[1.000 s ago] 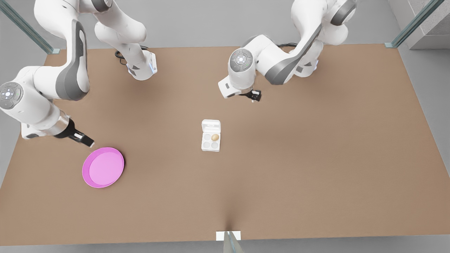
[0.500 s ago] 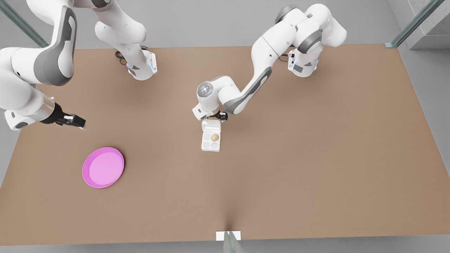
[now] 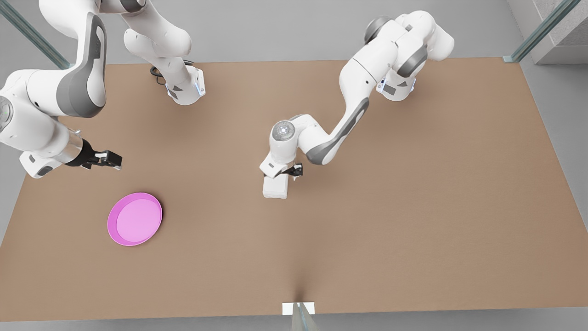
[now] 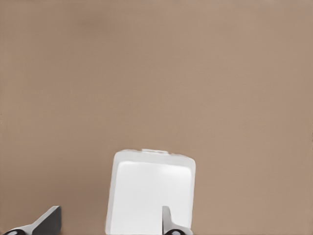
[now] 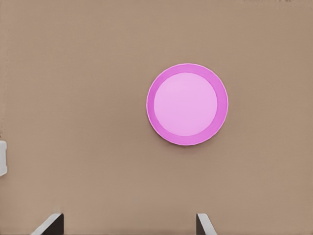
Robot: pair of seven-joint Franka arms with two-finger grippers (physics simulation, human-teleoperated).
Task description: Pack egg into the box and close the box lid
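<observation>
Box [image 3: 275, 188] shut, pink plate [image 3: 134, 219] well apart

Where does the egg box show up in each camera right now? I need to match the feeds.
Front view: the box, lid down, sits mid-table under the left gripper.
Left wrist view: the box lies between the open fingers.
Right wrist view: a white sliver of the box at the picture's edge.
Shared landmark: the pink plate, near the right gripper.

Left end effector [image 3: 294, 172] hangs low with fingers spread; right end effector [image 3: 108, 159] waits raised, open
</observation>
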